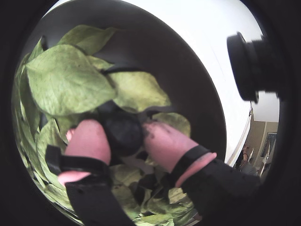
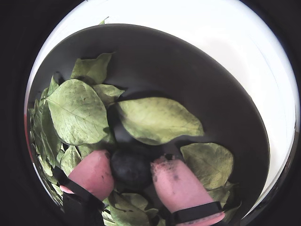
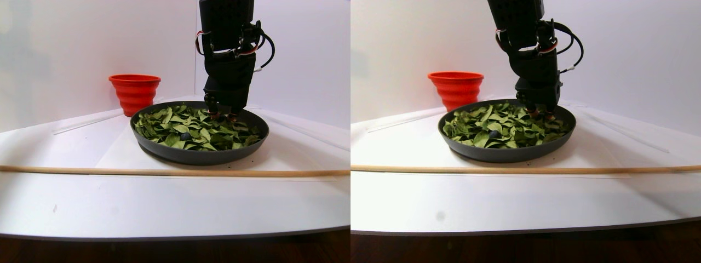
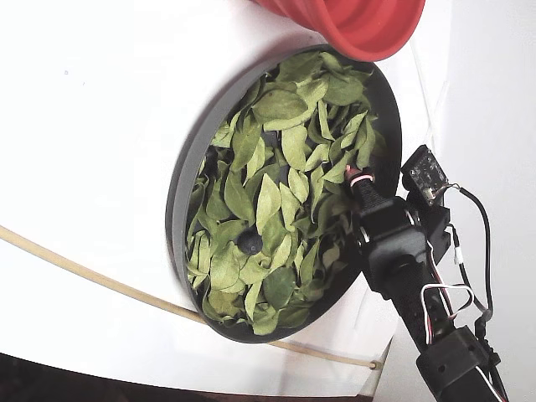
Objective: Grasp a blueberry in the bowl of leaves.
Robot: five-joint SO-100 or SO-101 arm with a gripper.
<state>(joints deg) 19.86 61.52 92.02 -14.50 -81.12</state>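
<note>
In a wrist view, the gripper (image 1: 128, 136) has two pink fingertips (image 1: 88, 139), and they are pinching a dark round blueberry (image 1: 123, 132) between them. Green leaves (image 1: 66, 80) lie all around and under it. The grey bowl (image 1: 188, 70) curves behind, and a black camera part (image 1: 251, 66) sticks in at the upper right.

In a wrist view from a little closer, the same blueberry (image 2: 130, 168) sits tight between the pink fingertips (image 2: 176, 186) of the gripper (image 2: 131, 174), touching both. A big leaf lies just above it among the other leaves (image 2: 157, 120). The inside wall of the bowl (image 2: 202, 70) is bare on the far side.

In the stereo pair view, the bowl (image 3: 200, 155) sits on the white worktop (image 3: 164, 203). The black arm (image 3: 227, 49) comes straight down, and the gripper (image 3: 220, 115) is down in the leaves (image 3: 181, 123) at the back of the bowl. A second blueberry (image 3: 185, 136) lies loose on the leaves near the front. A red cup (image 3: 134, 93) stands behind the bowl on the left. A thin wooden stick (image 3: 164, 172) lies across the worktop in front.

In the fixed view, the gripper (image 4: 355, 177) touches the leaves (image 4: 276, 209) near the right rim of the bowl (image 4: 188, 180). The loose blueberry (image 4: 249, 243) lies well apart from it. The red cup (image 4: 360, 25) is at the top.
</note>
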